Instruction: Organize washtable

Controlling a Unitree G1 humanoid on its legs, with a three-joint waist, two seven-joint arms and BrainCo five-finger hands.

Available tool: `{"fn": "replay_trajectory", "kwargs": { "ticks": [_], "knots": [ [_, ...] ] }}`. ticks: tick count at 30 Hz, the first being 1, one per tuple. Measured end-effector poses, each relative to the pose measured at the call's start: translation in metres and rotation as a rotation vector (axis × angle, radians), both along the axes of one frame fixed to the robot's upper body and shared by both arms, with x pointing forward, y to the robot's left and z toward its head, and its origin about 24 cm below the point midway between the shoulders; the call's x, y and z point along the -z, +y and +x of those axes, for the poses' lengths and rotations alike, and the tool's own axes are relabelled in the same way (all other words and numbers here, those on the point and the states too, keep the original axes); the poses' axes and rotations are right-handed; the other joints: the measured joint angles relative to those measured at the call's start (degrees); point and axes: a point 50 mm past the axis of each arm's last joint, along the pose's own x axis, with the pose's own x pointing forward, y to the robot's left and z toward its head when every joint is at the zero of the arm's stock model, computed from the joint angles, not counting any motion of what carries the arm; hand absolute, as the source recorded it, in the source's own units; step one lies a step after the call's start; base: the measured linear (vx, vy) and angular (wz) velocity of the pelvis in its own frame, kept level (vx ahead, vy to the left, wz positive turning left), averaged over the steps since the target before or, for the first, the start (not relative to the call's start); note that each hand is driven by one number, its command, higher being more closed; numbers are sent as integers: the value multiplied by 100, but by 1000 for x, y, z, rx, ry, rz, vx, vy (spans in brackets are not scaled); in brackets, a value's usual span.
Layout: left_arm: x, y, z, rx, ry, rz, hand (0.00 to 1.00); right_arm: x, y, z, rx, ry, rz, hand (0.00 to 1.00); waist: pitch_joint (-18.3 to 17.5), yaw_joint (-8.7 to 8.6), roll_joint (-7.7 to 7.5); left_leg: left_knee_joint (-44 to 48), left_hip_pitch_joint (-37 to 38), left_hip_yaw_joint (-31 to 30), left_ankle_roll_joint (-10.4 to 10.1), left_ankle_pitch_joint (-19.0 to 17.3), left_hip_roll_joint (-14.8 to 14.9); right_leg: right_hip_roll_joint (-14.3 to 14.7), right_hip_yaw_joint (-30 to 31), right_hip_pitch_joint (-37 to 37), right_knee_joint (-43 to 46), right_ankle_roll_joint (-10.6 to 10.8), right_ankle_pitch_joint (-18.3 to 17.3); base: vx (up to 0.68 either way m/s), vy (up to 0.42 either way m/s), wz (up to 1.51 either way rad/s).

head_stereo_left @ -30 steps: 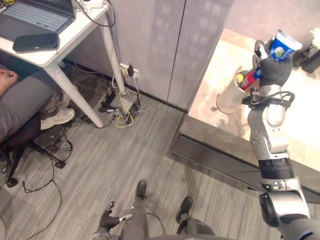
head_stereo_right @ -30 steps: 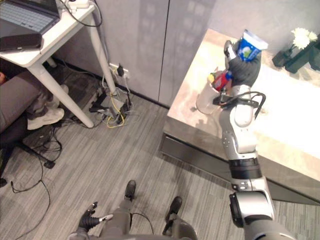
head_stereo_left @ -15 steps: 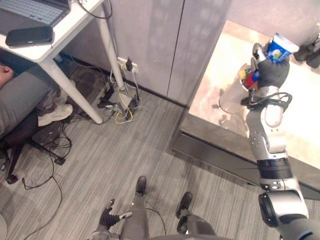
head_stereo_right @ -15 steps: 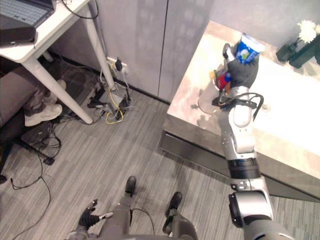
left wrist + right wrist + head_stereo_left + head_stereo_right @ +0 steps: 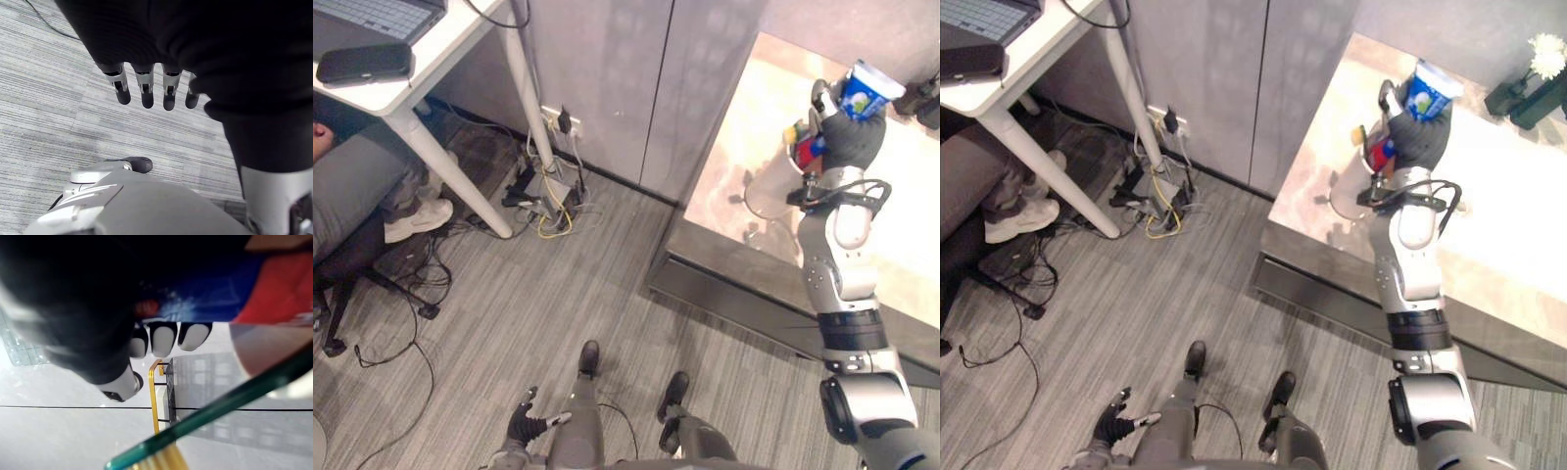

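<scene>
A: In the head views, what is the right robot hand doing?

B: It is reaching over the beige tabletop and grasping a blue container with a white end. Its fingers are curling round the container and holding it in the air above the tabletop.

A: What is standing near it?

B: A clear glass cup is standing on the tabletop just beside the wrist. A red thing is showing at the cup's top, close under the hand. I cannot tell what it is.

A: And the left robot hand?

B: It is hanging low over the grey carpet floor, well apart from the tabletop.

A: What is the left wrist view showing?

B: The fingers are pointing out straight and relaxed, holding nothing, with the carpet past them.

A: And the right wrist view?

B: The fingertips are wrapping round the blue container from very close. Something red is showing just beside the blue, and a green toothbrush is crossing in front.
</scene>
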Motion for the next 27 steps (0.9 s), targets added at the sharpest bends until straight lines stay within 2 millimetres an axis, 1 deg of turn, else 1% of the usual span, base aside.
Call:
{"fn": "replay_trajectory", "kwargs": {
  "ticks": [2, 3, 7, 27],
  "knots": [
    [0, 0, 0, 0, -2, 0, 0, -1, 1, -1, 2, -7, -6, 100, 23, 0, 1, 0, 1, 0, 0, 0, 0, 0, 0, 0, 2, 0, 0, 0, 0, 0],
    [0, 0, 1, 1, -3, 0, 0, -2, 1, -2, 0, -13, -7, 0, 47, -3, 0, 0, 1, 0, 0, 0, 0, 0, 1, -1, 4, 0, 0, 0, 0, 0],
    [-2, 1, 2, 2, -10, 2, 0, -4, 2, -3, -3, -28, -7, 0, 92, -15, -15, 0, 3, 2, 0, 0, 1, 0, 4, -1, 6, -3, 1, 0, 0, 0],
    [-2, 1, 2, 1, -11, 1, 0, -4, 2, -3, -2, -30, -6, 0, 93, -14, -15, 0, 4, 7, 1, 0, 0, -1, 7, -1, 7, -7, 4, 0, 0, 0]
  ]
}}
